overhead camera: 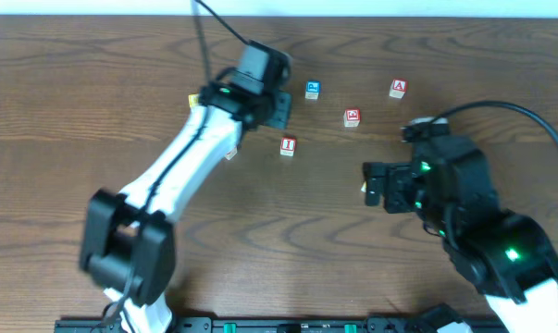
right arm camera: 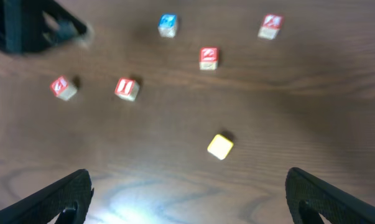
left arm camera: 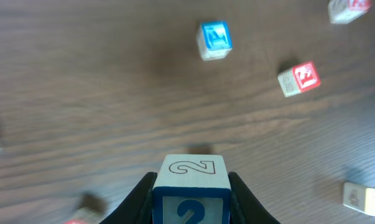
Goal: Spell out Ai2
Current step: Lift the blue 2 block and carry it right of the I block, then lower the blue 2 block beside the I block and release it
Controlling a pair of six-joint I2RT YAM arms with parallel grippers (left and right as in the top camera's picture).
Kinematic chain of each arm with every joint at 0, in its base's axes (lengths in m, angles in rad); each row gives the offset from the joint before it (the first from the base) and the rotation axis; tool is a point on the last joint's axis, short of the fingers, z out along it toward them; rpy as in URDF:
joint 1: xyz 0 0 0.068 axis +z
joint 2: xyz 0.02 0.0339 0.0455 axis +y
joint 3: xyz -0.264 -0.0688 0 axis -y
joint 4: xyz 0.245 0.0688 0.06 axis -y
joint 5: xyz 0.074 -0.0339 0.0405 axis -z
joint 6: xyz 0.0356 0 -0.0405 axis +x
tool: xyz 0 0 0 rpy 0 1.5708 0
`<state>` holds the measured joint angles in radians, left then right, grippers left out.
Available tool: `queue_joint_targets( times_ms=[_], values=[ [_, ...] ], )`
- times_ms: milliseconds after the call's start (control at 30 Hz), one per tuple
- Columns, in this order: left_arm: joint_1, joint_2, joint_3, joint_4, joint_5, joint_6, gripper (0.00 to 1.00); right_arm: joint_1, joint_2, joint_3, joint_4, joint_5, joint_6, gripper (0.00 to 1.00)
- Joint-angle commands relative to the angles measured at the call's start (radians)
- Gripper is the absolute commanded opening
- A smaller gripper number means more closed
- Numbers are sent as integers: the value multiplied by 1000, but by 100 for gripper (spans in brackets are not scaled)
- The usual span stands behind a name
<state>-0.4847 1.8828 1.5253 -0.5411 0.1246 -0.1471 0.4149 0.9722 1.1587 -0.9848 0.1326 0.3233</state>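
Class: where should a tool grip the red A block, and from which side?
Grip the A block by two opposite side faces, coming straight down from above. It is a small cube sitting flat on the table, with bare wood on every side and the other blocks standing apart.

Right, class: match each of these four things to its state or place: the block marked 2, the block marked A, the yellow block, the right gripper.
Column one: 1 block marked 2; 2 block marked A; 3 yellow block; 4 right gripper.
Column two: a open, empty; b red letter, loose on the table; c clamped in the left gripper; d plain face, just ahead of the right gripper.
Pairs: 1-c, 2-b, 3-d, 4-a.
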Motion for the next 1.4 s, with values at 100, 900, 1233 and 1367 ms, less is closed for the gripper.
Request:
queue_joint_targets(
  times_ms=[100, 900, 1233, 1367],
  values=[
    [-121, 100, 1, 19, -23, -62, 6, -64, -144, 43, -39, 21, -51, 99],
    [-200, 256, 1, 130, -211, -164, 6, -89, -163, 43, -92, 17, -24, 99],
    [-203, 263, 0, 103, -209, -169, 6, -89, -162, 43, -89, 17, -13, 99],
    [-203, 272, 0, 100, -187, -175, 8, -88, -162, 43, -89, 17, -6, 99]
  ],
)
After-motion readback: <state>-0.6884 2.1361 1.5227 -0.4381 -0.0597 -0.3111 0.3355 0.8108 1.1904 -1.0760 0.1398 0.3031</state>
